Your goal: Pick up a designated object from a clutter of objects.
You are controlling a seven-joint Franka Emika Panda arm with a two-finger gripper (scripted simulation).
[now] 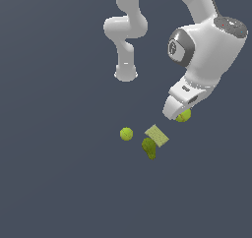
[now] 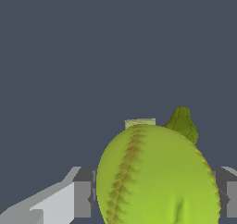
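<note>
One seamed ball sits in the pincer, apart from the rest of the clutter.

The pincer [image 1: 181, 113] has its fingers [image 2: 82, 199] closed on either flank of the seamed ball [image 2: 157, 177]; lifting straight up (no sideways drift) should spare the square pad [image 1: 157, 135], dark lumpy piece [image 1: 149, 147] and smaller ball [image 1: 126, 133] nearby. The arm reaches down steeply, wrist bent over the ball.

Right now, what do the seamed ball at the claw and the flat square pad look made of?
Seamed ball: matte yellow-green skin with a darker stitched seam line and a shallow dent low down, so probably soft leather or rubber. It is a render, so this stays uncertain.
Square pad: pale green, flat and thin, with a faint grid texture and no shine. Possibly sponge or cloth; too small to settle.
</note>
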